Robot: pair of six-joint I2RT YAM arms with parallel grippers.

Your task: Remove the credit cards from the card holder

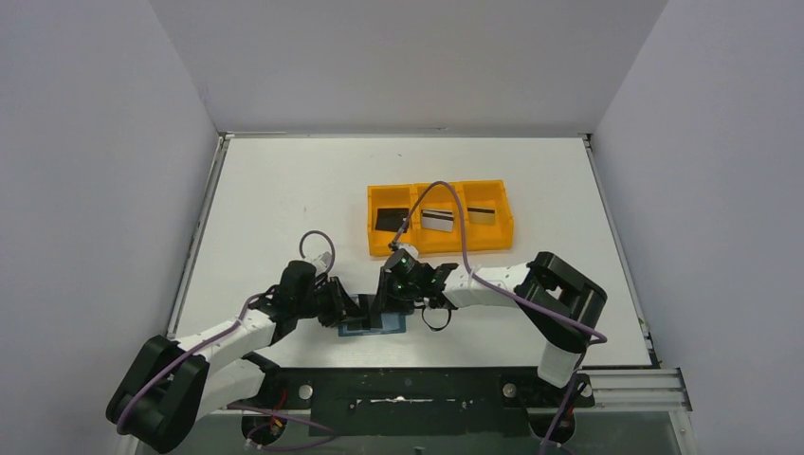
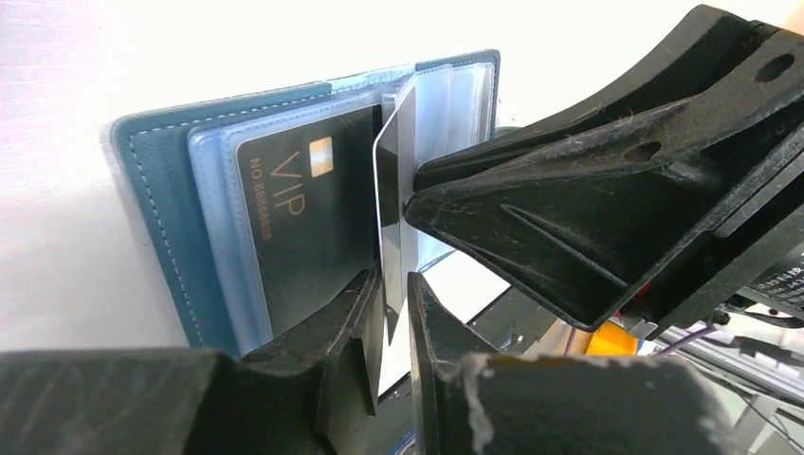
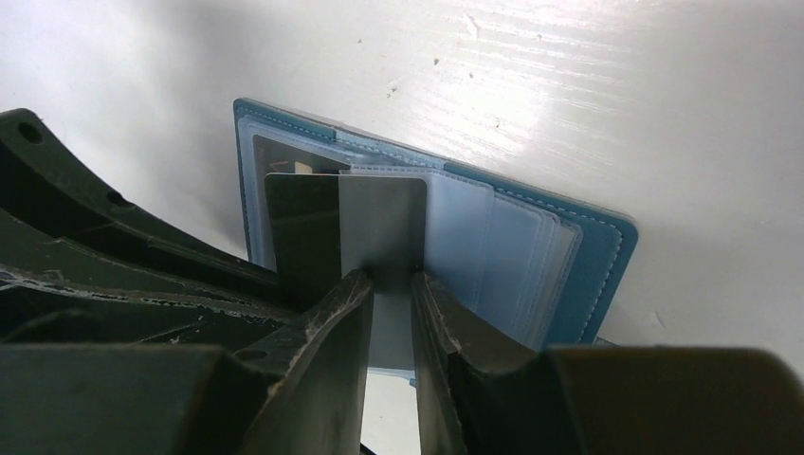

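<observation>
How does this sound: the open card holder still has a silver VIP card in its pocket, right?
Wrong colour. The VIP card still in the pocket of the open card holder is black, not silver, as the left wrist view shows.

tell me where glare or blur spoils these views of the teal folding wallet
Left wrist: white table blown out behind the teal-blue folding card holder, black VIP card sharp; right wrist: glare streak on the table, near fingers soft; top external: evenly lit, holder tiny.
</observation>
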